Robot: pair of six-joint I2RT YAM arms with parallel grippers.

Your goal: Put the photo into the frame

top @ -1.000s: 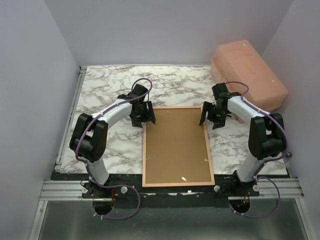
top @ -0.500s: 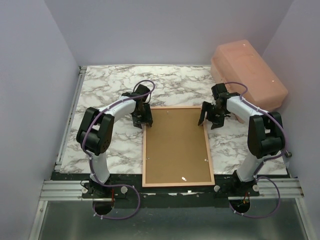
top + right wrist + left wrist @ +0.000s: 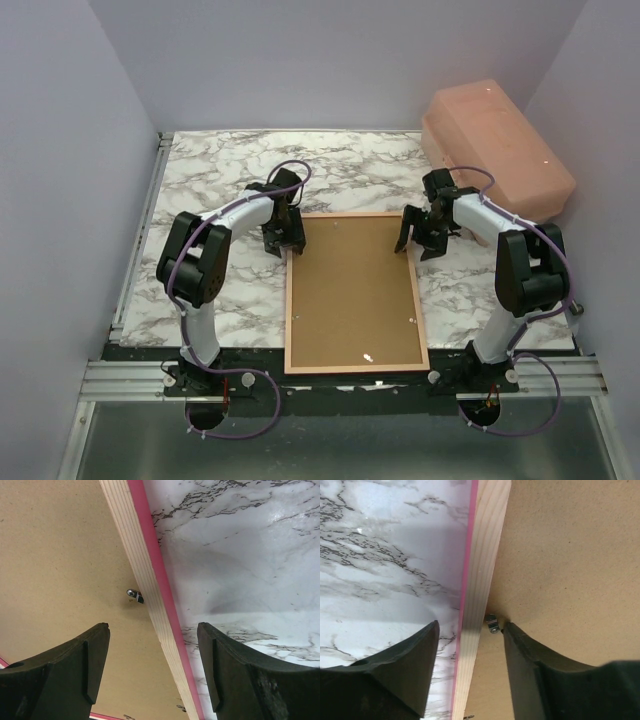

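On the marble table (image 3: 210, 180): one pink-edged rectangular wooden frame (image 3: 290, 310), face down, with one brown backing board (image 3: 352, 290) inside. Left gripper (image 3: 289, 243) and right gripper (image 3: 413, 243), two in all, both gape astride its side rails, gripping nothing.

Soft, even light is falling from above in the top view, and everything there is looking sharp. A small bright spot is shining on the brown board (image 3: 368, 356) close to its near edge, and tiny glints are showing on the pink box (image 3: 487, 92). In the right wrist view the marble counter (image 3: 270, 540) is gleaming, and a soft grey shadow is lying beside the frame (image 3: 150, 580). The dark fingers (image 3: 65, 680) are looking slightly blurred.
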